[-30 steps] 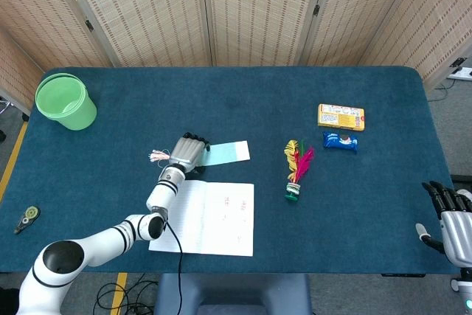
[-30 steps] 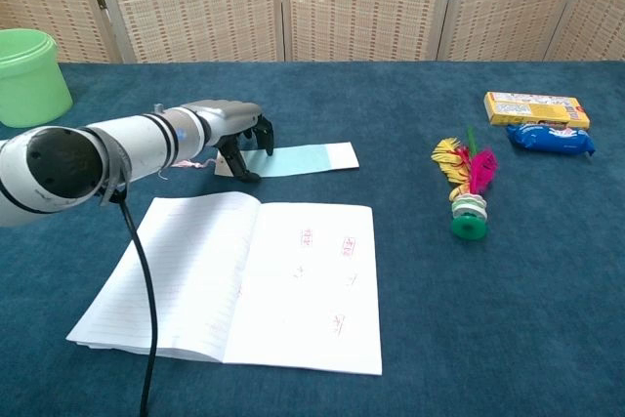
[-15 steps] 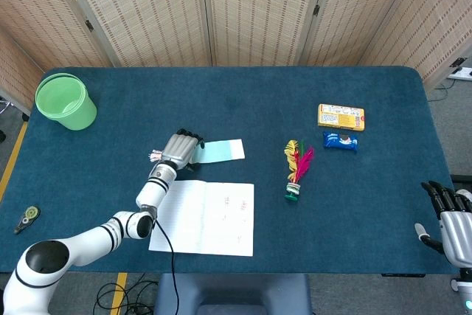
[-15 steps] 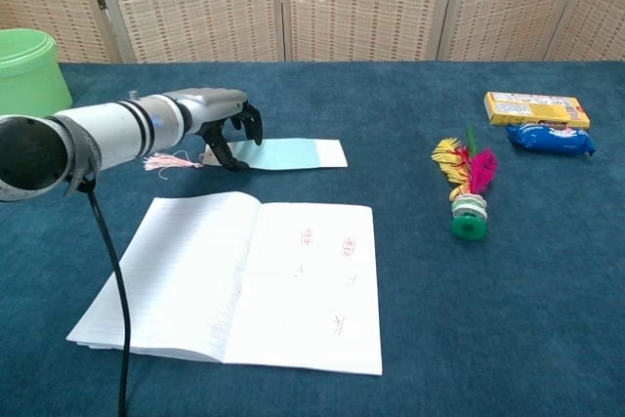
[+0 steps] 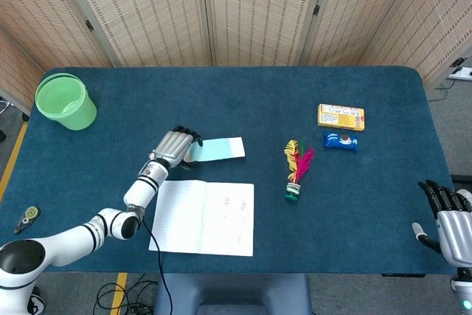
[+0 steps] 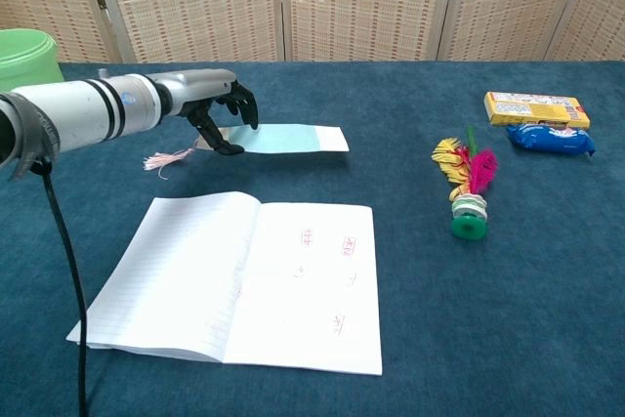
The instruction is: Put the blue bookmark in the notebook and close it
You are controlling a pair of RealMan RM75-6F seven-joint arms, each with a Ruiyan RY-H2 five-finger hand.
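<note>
Chest view: our left hand (image 6: 217,114) pinches the tassel end of the blue bookmark (image 6: 283,139), which now looks lifted off the table (image 6: 410,358); a second ago it lay flat, further right and nearer the notebook (image 6: 239,280). We judge the pickup achieved. The notebook lies open, near of the hand, so carrying the bookmark onto the pages comes next. Our right hand (image 5: 450,219) idles at the near right edge, fingers apart, holding nothing.
</note>
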